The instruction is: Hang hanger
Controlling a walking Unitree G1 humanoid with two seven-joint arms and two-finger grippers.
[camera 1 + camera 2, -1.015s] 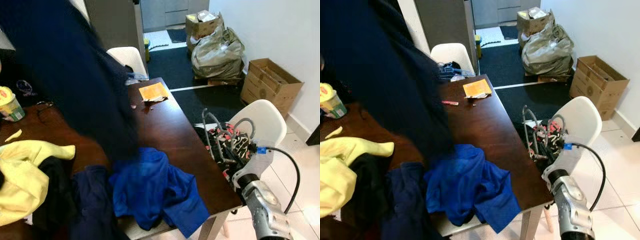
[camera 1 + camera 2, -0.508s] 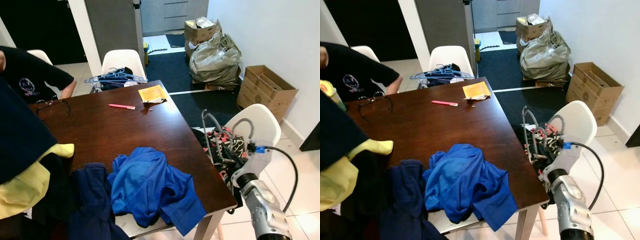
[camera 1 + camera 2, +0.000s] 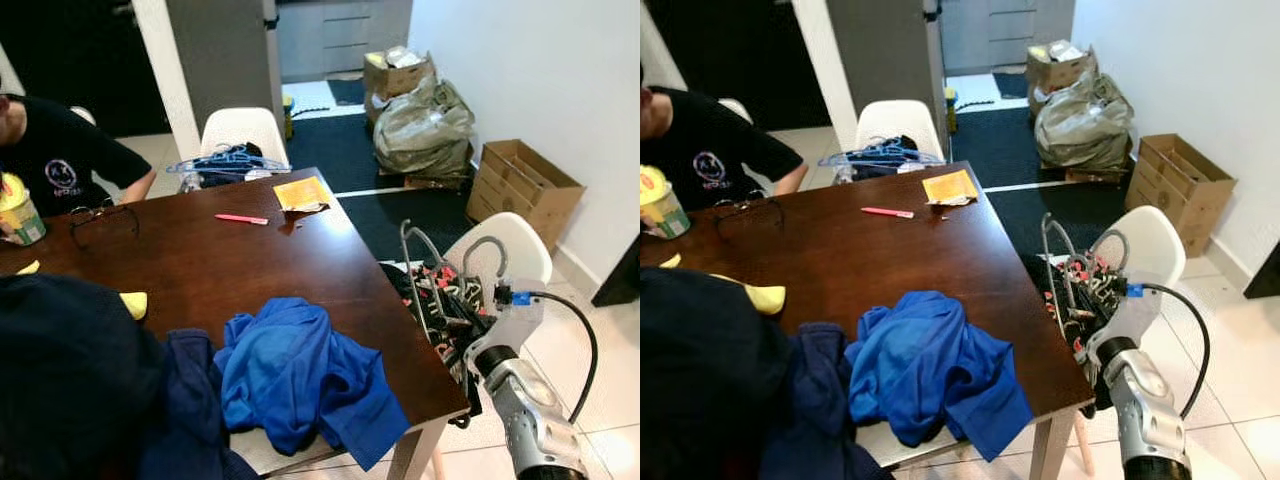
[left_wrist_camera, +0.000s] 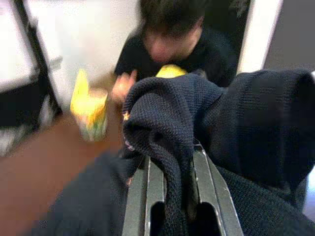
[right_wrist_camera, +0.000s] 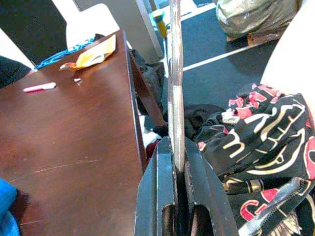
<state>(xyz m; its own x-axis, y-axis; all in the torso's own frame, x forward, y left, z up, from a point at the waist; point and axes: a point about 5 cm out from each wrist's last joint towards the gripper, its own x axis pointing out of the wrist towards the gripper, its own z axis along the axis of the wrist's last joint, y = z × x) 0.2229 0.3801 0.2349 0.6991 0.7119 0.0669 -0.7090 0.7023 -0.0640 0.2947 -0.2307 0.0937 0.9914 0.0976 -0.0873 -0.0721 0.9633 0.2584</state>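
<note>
Fingers of my right gripper (image 5: pixel 176 157) are pressed together on the thin edge of the grey hanger (image 5: pixel 175 88), which stands up straight out of them. Just beside the gripper, on the side away from the table (image 3: pixel 250 260), lies a patterned garment (image 5: pixel 266 142) in black, red and white, heaped on the white chair (image 3: pixel 515 245). On the other side the table edge is very near.

My left gripper (image 4: pixel 172 196) is clamped on a fold of the dark knitted garment (image 4: pixel 256 118), and this cloth hangs over and around the fingers. Beyond it sits a person (image 3: pixel 60 160) at the table, with a yellow cup (image 4: pixel 91 115) near.

I judge these risks. I hold the hanger only by a narrow rim, so it may turn or slip between the fingers when I lift. Its curved ends stand close above the patterned garment and could catch in it and pull it from the chair. A swing toward the table could knock the hanger on the edge. The knitted garment is bulky and could slide out of the left fingers, or drag on the blue garment (image 3: pixel 300 370) lying on the table.

For writing: the patterned garment carries large white shapes like letters, but I cannot read a word. The person's black shirt has a small round print, and the cup has some print; both are too blurred to read.
</note>
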